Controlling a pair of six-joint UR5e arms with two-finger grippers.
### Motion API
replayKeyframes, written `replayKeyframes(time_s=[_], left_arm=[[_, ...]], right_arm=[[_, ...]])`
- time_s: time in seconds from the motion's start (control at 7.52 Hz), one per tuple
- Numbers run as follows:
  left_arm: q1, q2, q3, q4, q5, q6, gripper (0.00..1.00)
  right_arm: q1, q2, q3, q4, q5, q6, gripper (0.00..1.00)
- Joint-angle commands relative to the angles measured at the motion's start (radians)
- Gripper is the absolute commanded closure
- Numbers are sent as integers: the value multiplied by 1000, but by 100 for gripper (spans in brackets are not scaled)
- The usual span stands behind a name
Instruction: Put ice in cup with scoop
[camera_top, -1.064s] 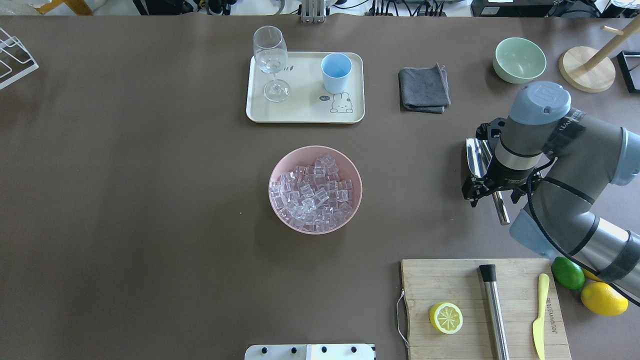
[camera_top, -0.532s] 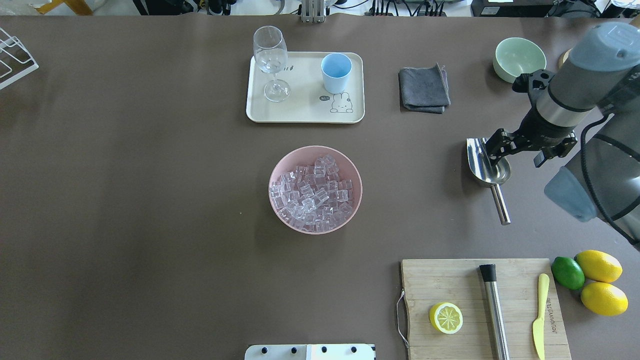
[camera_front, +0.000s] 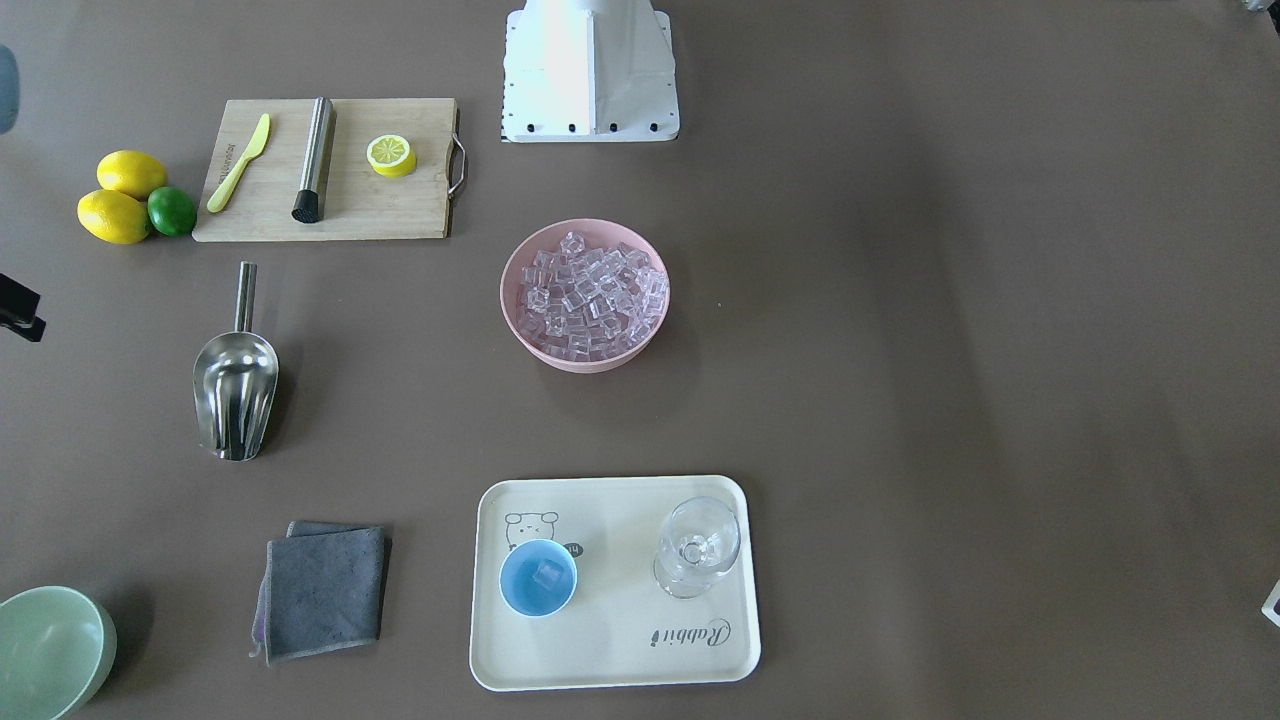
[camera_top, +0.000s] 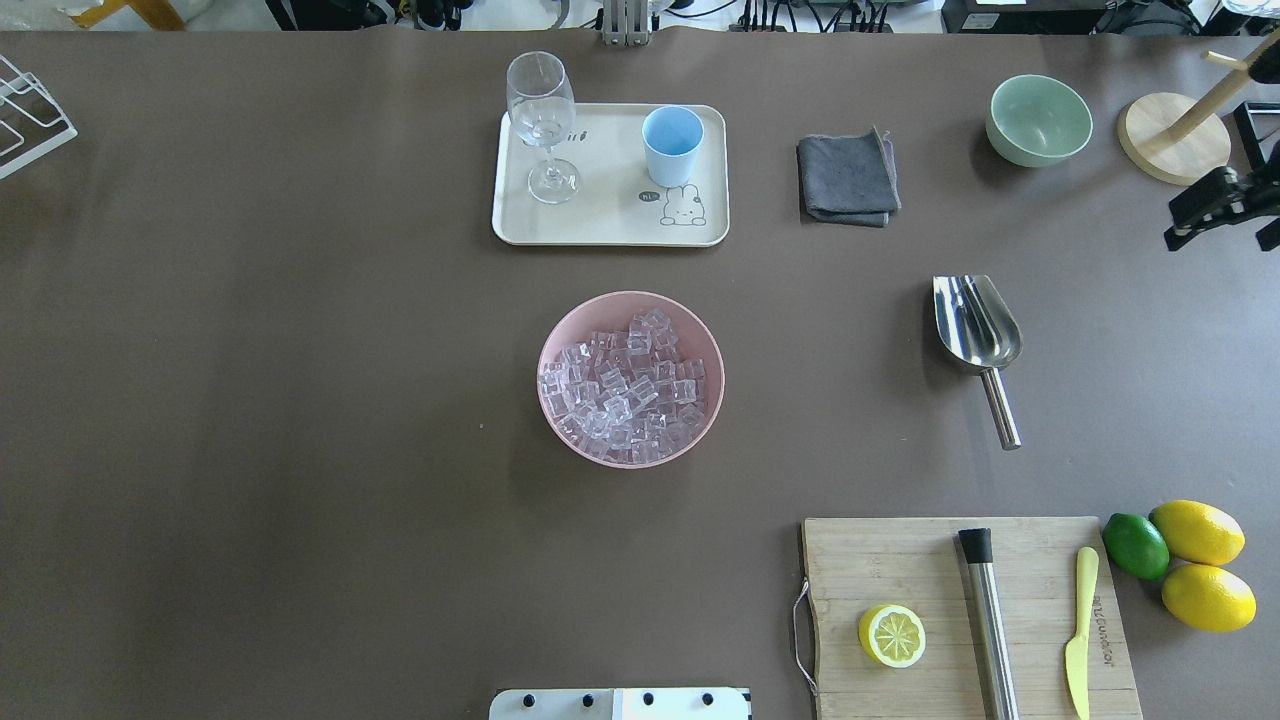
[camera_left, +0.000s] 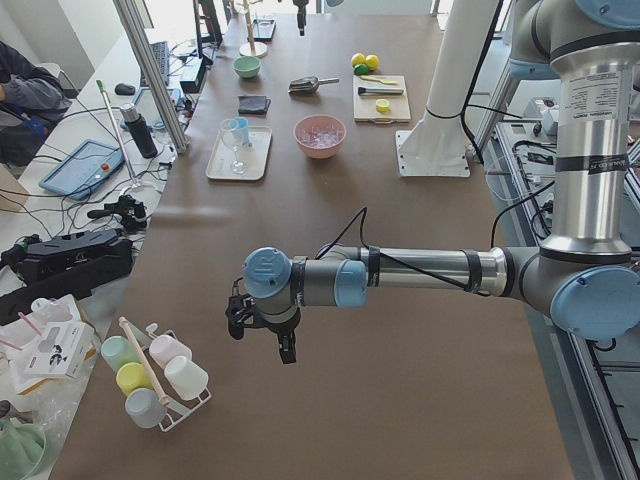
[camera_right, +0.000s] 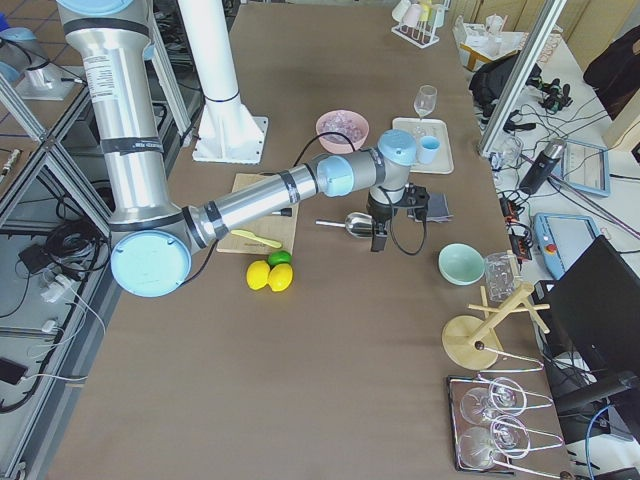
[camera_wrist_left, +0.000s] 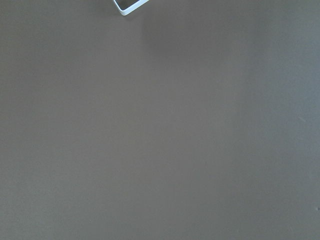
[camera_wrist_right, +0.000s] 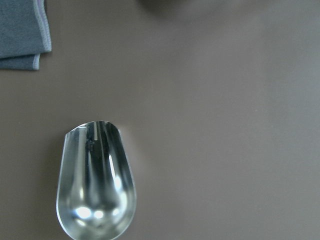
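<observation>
A cream tray (camera_top: 610, 232) carried a clear stemmed glass (camera_top: 541, 110); a folded grey cloth (camera_top: 848, 180) and a pale-green bowl (camera_top: 1039, 120) sat off to one side. On the wooden board (camera_top: 850, 560) lay a lemon half (camera_top: 892, 636), a steel cylinder (camera_top: 988, 620) and a yellow knife (camera_top: 1079, 640), with 2 lemons (camera_top: 1197, 531) and 1 lime (camera_top: 1135, 546) alongside

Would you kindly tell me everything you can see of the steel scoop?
The scoop is shiny stainless steel, a deep rounded trough with a short straight bar handle. It lies on the brown table, open side up and empty, its mouth toward the grey cloth and its handle toward the cutting board. Only the table touches it.
</observation>
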Motion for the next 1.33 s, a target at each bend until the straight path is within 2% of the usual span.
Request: replayKeyframes(time_s=[0.0, 0.13, 0.27, 1.2], left_arm=[[0, 0, -1, -1, 1, 8, 2], [0, 0, -4, -3, 1, 9, 2], [2, 0, -6, -4, 2, 9, 2], [0, 0, -8, -1, 21, 9, 2]], right_arm=[[221, -64, -115, 2, 45, -303, 0], [256, -77, -163, 0, 51, -425, 0], [273, -93, -183, 2, 51, -470, 0], [296, -146, -180, 9, 42, -465, 0]])
